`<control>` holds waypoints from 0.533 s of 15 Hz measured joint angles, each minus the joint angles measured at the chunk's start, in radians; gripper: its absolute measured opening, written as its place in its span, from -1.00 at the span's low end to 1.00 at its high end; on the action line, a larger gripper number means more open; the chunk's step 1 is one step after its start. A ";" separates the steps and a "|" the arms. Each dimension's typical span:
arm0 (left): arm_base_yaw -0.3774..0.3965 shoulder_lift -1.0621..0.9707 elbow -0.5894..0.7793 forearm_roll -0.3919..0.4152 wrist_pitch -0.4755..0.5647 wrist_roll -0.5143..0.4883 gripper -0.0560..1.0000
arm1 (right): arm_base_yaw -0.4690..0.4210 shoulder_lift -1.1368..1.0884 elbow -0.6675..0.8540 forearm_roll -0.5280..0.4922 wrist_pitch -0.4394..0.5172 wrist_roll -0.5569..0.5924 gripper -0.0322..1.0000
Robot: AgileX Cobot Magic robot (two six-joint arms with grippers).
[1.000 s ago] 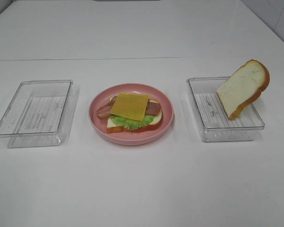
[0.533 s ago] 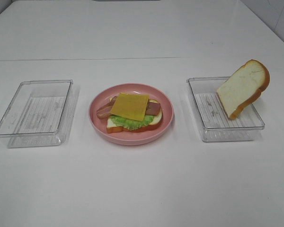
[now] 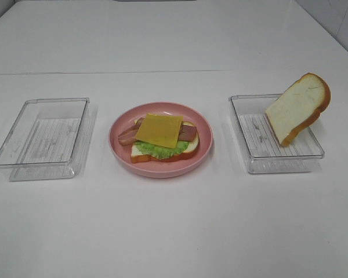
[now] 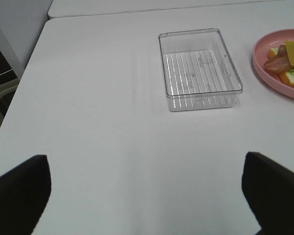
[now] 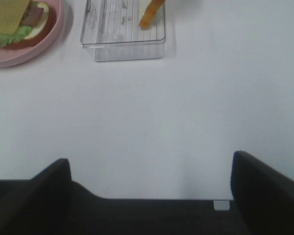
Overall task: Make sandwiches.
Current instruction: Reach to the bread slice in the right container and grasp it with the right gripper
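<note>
**Top slice waits in the right tray**

From the high camera I see neither arm. The plate (image 3: 204,152) holds the open sandwich (image 3: 162,139): bread, lettuce (image 3: 158,150), bacon (image 3: 127,136), and cheese (image 3: 159,130) on top. The last bread slice (image 3: 297,108) leans tilted against the far rim of the right tray (image 3: 250,152). The left tray (image 3: 23,150) holds nothing.

On the left wrist camera, the left gripper (image 4: 147,196) stands wide open and holds nothing; the left tray sits well ahead of the jaws, the plate's edge ahead and off to one side.

On the right wrist camera, the right gripper (image 5: 149,188) is also spread wide with nothing in it. The right tray lies ahead of the jaws, only the slice's crust corner (image 5: 150,13) showing; the plate is ahead and aside.

I judge the next step is fetching that slice. I'd bring the right jaws over the raised crust end, pinch across the slice's thickness, then lay it squarely on the cheese.
</note>
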 joint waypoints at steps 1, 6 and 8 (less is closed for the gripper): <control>0.000 0.000 0.000 0.000 0.000 0.000 0.96 | 0.000 0.099 -0.039 0.011 0.000 0.000 0.70; 0.000 0.000 0.000 0.000 -0.001 0.000 0.96 | 0.000 0.717 -0.361 0.027 -0.004 0.000 0.70; 0.000 0.000 0.000 0.000 -0.001 0.000 0.96 | 0.000 0.921 -0.486 0.027 -0.009 -0.019 0.70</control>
